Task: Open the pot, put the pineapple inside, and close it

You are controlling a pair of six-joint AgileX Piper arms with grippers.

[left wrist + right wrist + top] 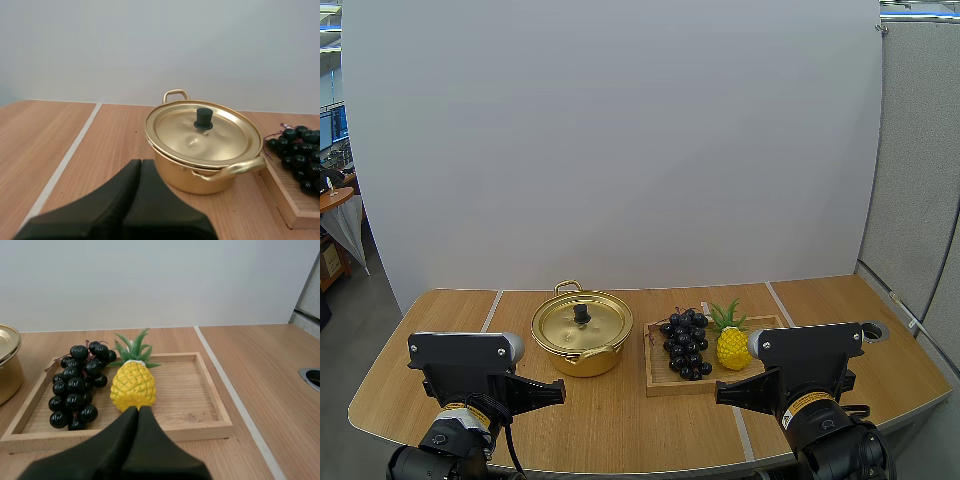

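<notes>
A gold pot (582, 335) with its lid on and a black knob (582, 313) stands at the table's middle. Right of it a wooden tray (658, 385) holds a small yellow pineapple (731, 342) and a bunch of dark grapes (686, 342). My left gripper (558, 392) is shut, low at the front left, short of the pot (202, 147). Its fingers lie together as one dark wedge (140, 167) pointing at the pot's near side. My right gripper (720, 394) is shut too, just before the tray's front edge, its tip (137, 412) close to the pineapple (133, 383).
Grapes (80, 385) lie in the tray's left half beside the pineapple, toward the pot. A round metal grommet (873, 330) sits in the table at the far right. Bare wood runs along the front and left of the pot.
</notes>
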